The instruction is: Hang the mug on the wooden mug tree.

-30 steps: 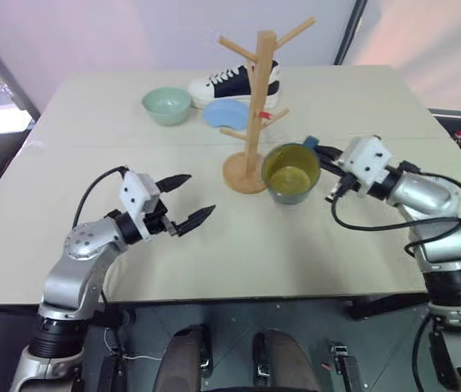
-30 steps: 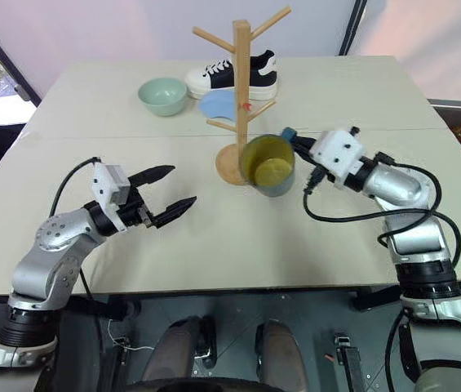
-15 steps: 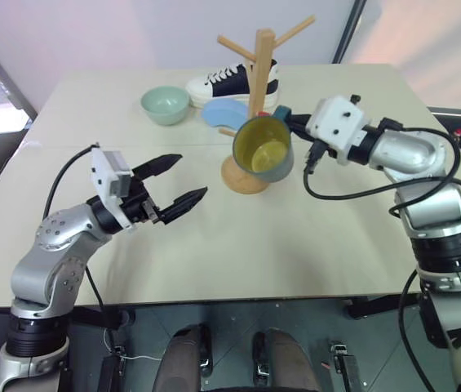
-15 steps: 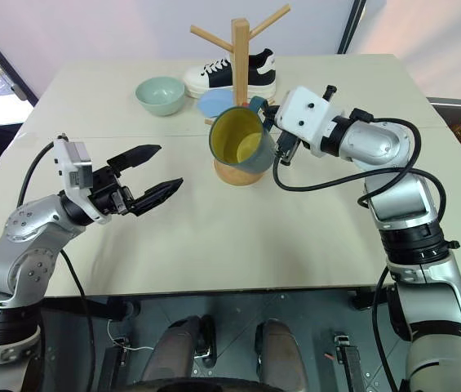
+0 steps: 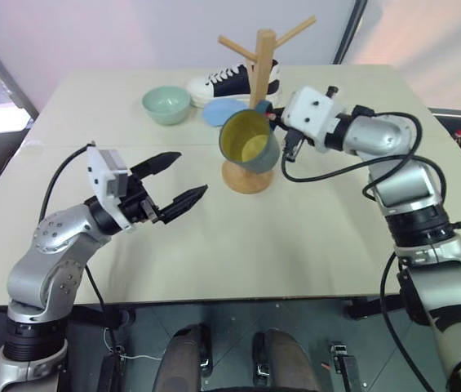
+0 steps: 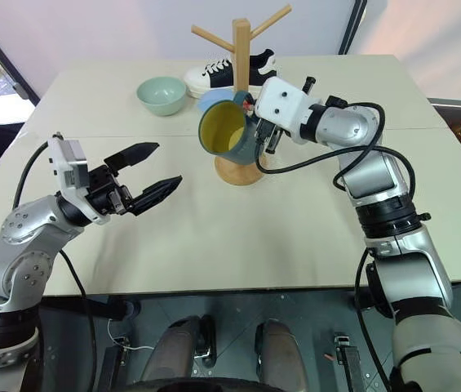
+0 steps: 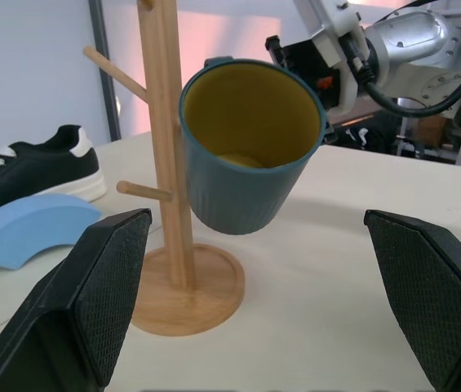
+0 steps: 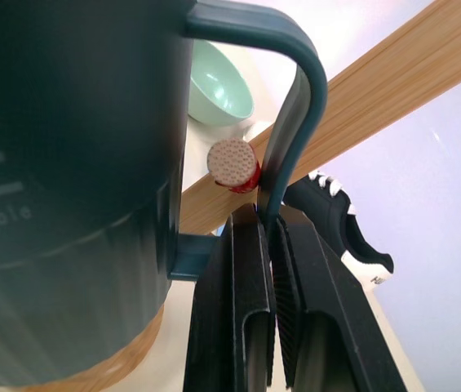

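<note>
One mug lettered "table", handle pinched by right gripper, one wooden mug tree upper centre, left gripper spread empty.

There is one table. On it stands one wooden mug tree. I can count six pegs sticking out of the mug tree. There is one mug, dark blue outside and yellow inside. There is one pale green bowl. There is one black and white shoe. There is one light blue curved thing lying beside the shoe. There are two robot arms, so two grippers, the left gripper and the right gripper
</note>
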Tool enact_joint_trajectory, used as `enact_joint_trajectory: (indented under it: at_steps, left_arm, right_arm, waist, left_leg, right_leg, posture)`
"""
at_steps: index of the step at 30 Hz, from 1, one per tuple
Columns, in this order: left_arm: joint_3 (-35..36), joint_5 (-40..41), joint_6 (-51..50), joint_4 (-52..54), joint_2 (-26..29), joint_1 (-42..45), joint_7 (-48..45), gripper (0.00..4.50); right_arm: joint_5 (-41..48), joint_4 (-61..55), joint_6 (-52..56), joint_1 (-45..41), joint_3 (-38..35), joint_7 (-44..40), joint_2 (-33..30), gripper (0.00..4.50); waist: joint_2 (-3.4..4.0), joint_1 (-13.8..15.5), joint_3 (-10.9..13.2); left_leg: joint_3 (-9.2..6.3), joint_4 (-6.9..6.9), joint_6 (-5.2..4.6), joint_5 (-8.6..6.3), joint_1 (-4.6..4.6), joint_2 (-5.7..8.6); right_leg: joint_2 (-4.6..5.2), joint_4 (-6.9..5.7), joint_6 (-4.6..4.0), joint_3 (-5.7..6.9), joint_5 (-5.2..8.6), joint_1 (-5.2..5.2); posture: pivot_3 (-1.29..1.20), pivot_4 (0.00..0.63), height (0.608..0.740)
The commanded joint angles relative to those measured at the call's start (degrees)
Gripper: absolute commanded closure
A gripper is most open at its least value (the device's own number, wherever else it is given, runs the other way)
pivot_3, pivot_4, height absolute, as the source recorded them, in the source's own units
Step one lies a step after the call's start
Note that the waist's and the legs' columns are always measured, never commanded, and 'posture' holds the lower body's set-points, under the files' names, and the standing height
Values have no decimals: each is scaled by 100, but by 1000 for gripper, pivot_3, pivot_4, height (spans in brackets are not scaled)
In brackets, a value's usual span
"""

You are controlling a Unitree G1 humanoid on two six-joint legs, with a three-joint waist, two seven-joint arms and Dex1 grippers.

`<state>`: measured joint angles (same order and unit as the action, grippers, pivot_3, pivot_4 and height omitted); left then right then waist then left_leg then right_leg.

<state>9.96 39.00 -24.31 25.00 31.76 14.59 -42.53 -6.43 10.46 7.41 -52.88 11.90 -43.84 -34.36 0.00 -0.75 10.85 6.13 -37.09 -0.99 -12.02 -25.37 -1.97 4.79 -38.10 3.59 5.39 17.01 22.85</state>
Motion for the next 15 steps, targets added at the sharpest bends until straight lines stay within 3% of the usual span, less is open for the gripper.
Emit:
enact_joint_trajectory:
  at_steps: [1,4,9,15]
  left_arm:
    - [100,74,53,231,34,24,37,0]
    - [108,78,57,242,41,3,53,0]
    - [116,87,51,256,41,-1,77,0]
    - [191,-83,103,30,-25,-13,341,0]
  right_arm:
    - [-63,32,-149,-241,-59,33,61,4178]
    - [-77,83,-167,-274,-89,75,110,3116]
    - [-181,-28,-196,-258,-171,102,-12,580]
    - [339,-312,167,59,-857,-27,-451,580]
  waist:
    - [0,-5,0]
    - [0,-7,0]
    - [0,-15,0]
    - [-1,17,0]
  left_leg:
    - [1,0,1,0,0,0]
    - [1,0,2,1,0,0]
    - [0,1,5,3,0,-1]
    - [1,0,4,2,-1,0]
  right_leg:
    - [1,0,0,0,0,0]
    - [0,-1,0,0,0,1]
    - [-1,-1,0,0,0,1]
    - [1,0,0,0,0,1]
  posture:
    - [0,150,730]
    - [0,150,730]
    - [0,150,730]
    - [0,150,730]
